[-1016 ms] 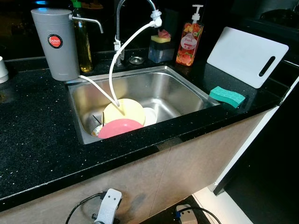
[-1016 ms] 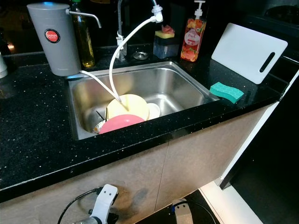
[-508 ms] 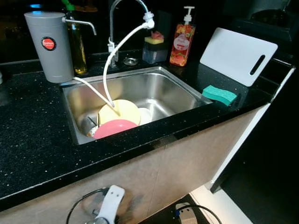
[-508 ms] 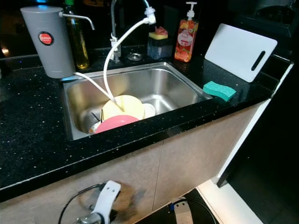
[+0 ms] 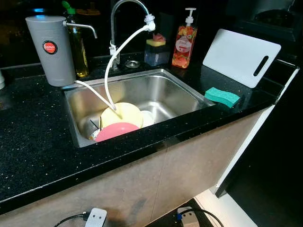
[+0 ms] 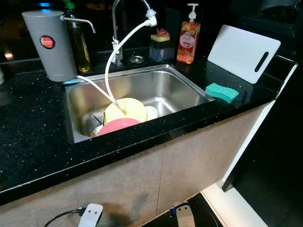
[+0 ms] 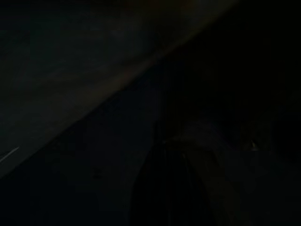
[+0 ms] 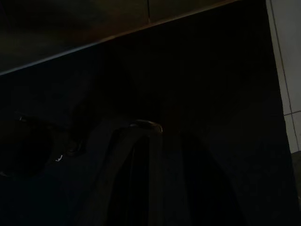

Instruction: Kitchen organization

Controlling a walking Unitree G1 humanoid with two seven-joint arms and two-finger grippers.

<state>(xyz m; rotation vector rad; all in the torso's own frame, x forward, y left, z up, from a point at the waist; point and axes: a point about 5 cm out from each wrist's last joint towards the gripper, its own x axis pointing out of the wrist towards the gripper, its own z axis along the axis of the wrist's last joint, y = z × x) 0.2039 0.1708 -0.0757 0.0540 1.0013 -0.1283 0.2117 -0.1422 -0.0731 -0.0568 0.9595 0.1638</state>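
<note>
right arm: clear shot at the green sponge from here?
Probably yes. The green sponge lies alone near the black counter edge, right of the sink, nothing over it. Right arm hangs idle low, so it must lift first.

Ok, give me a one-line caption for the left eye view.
Steel sink holding stacked yellow plate and pink plate, green sponge on the black counter.

plates [image 5: 122, 115]: 3 | sponges [image 5: 222, 97]: 2 | cutting board [image 5: 241, 56]: 1 | soap bottle [image 5: 183, 43]: 1

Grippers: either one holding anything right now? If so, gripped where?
Cannot be told. Both wrist views are too dark to make out the fingers or anything between them. The dishes, pink plate and yellow plate, lie untouched in the sink.
</note>
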